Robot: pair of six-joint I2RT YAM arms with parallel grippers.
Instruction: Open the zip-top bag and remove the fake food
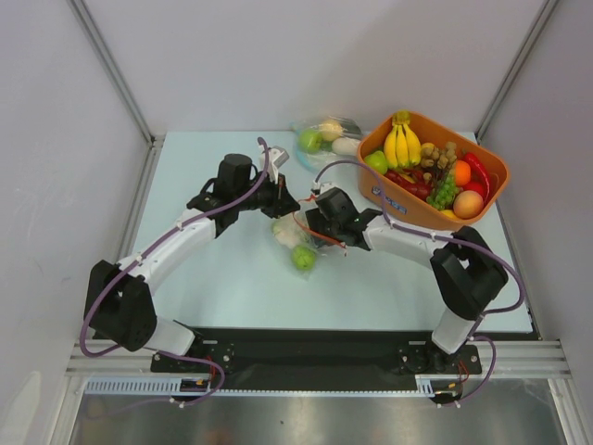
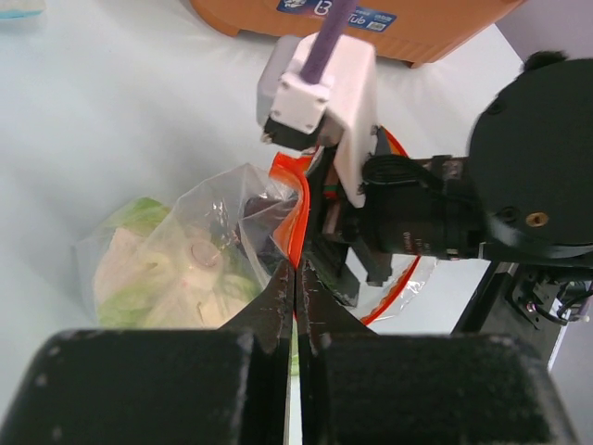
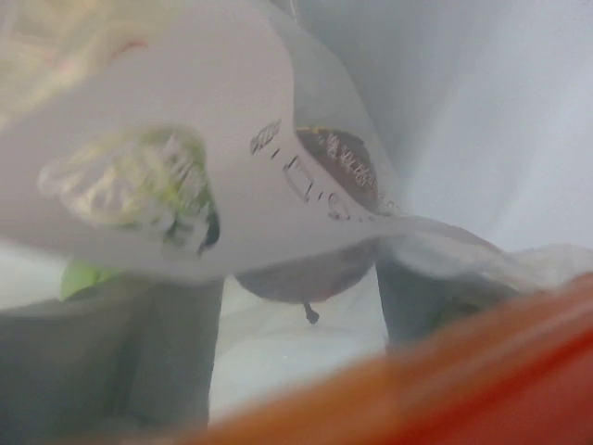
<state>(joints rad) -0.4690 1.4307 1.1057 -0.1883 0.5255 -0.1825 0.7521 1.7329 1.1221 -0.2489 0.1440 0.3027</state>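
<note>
The zip-top bag (image 1: 296, 236) lies mid-table, clear and crinkly, with an orange-red zip strip (image 2: 298, 209). My left gripper (image 2: 296, 271) is shut on the bag's mouth edge at the strip; it shows from above in the top view (image 1: 278, 199). My right gripper (image 1: 311, 225) has its tips in the bag mouth. In the right wrist view its fingers (image 3: 176, 348) stand apart, dim behind the film, with the strip (image 3: 473, 380) blurred in front. The fake food is inside the bag: a cauliflower (image 2: 171, 273), a maroon plum-like piece (image 3: 310, 269) and a green piece (image 1: 304, 258).
An orange basket (image 1: 491, 171) with bananas (image 1: 401, 144) and other toy food stands at the back right; its wall shows in the left wrist view (image 2: 445, 28). A second clear bag (image 1: 324, 134) with a green apple lies at the back.
</note>
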